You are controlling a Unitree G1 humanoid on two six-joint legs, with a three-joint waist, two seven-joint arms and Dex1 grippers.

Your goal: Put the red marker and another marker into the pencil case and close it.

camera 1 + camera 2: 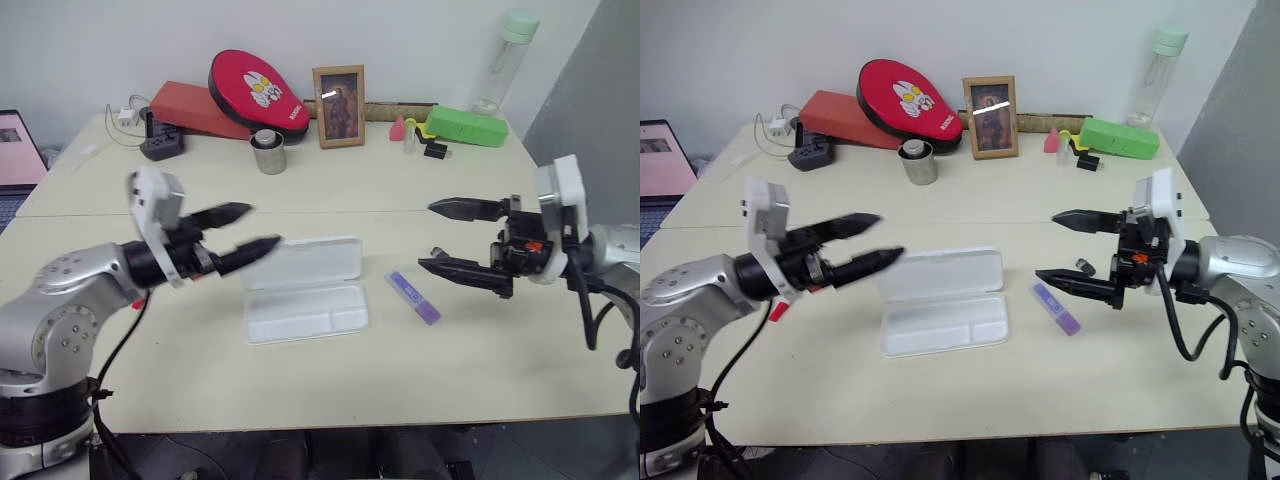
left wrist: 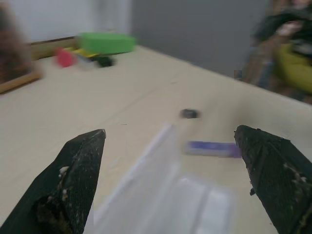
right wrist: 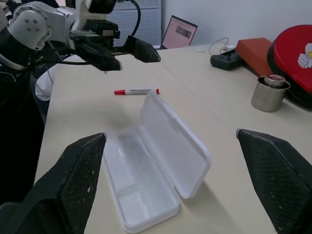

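Note:
The pencil case [image 1: 305, 315] lies open in the middle of the table, lid [image 1: 305, 262] tilted up behind the tray, and nothing lies in it. The purple marker [image 1: 413, 297] rests on the table just right of the case. On the table left of the case, under my left arm, lies the red marker [image 3: 136, 91]. My left gripper [image 1: 260, 227] hovers open above the table at the case's left end, empty, pointing toward the lid. My right gripper [image 1: 427, 236] hangs open and empty above the purple marker, pointing left.
A small dark cap [image 1: 1085, 266] lies near the purple marker. Along the far edge stand a metal cup [image 1: 268, 153], a photo frame [image 1: 339, 106], a red padded case [image 1: 258, 92], a green box [image 1: 466, 127] and a bottle [image 1: 505, 60]. A laptop [image 1: 15, 140] sits far left.

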